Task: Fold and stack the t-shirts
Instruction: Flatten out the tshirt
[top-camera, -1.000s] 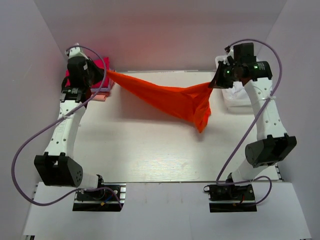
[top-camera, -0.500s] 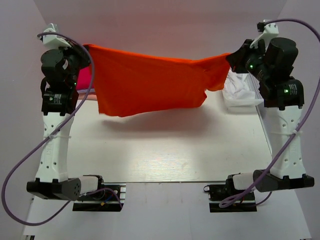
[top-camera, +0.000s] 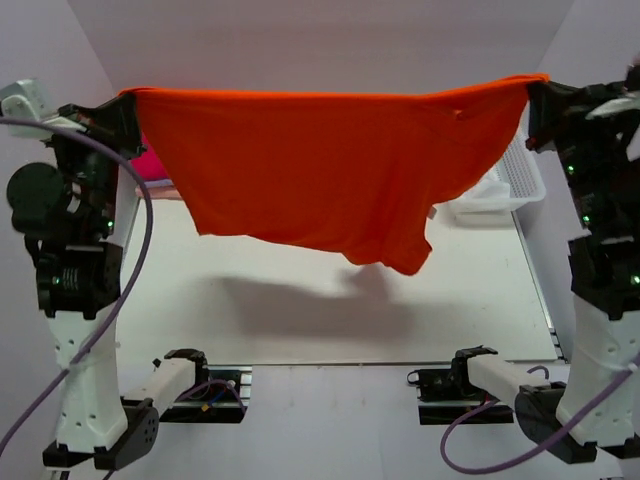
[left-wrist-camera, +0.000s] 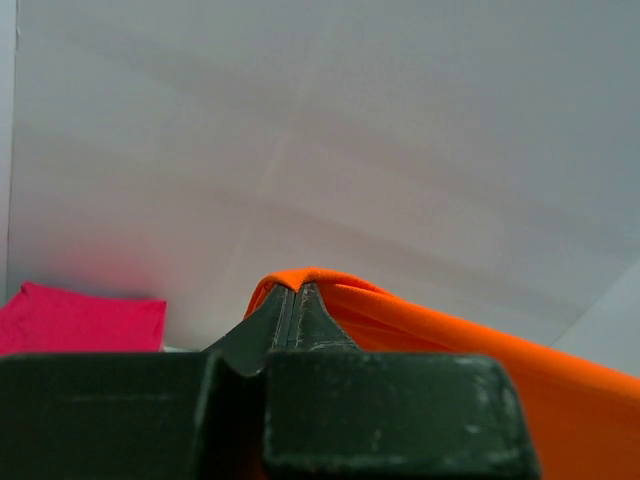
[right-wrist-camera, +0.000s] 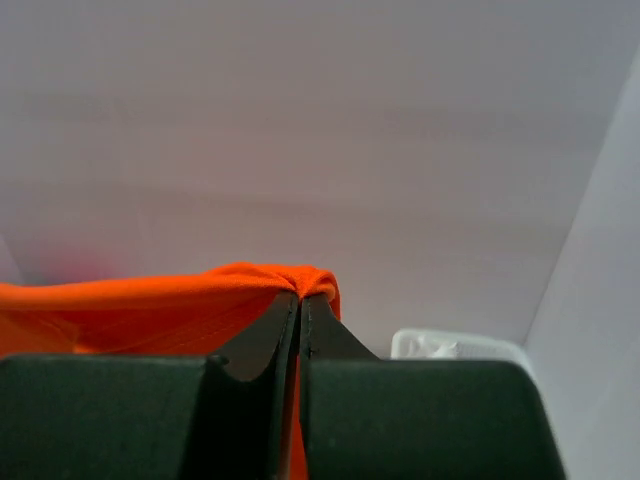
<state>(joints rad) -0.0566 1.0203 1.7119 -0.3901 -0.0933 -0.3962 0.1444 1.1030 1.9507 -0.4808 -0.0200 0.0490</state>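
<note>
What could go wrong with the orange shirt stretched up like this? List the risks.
The left fingers and right fingers pinch only thin edges of the orange-red t-shirt; one slip drops it in a heap. Its lower hem hangs uneven, lowest at right, so it may land creased on the table.

The orange-red t-shirt (top-camera: 320, 170) is thin matt knit cloth, smooth, with soft creases at its lower edge; the magenta-pink shirt (left-wrist-camera: 80, 318) looks like the same matt fabric. Both the left gripper (left-wrist-camera: 297, 288) and the right gripper (right-wrist-camera: 301, 298) have dark, hard, matt fingers with fine scuffs and a dusty look; can't tell metal from plastic. The table (top-camera: 300, 300) is smooth white with a dull sheen, the basket (top-camera: 520, 175) is white slotted plastic, the arm shells (top-camera: 85, 380) are matt white plastic, and the cables (top-camera: 150, 220) have smooth purple sheathing.
</note>
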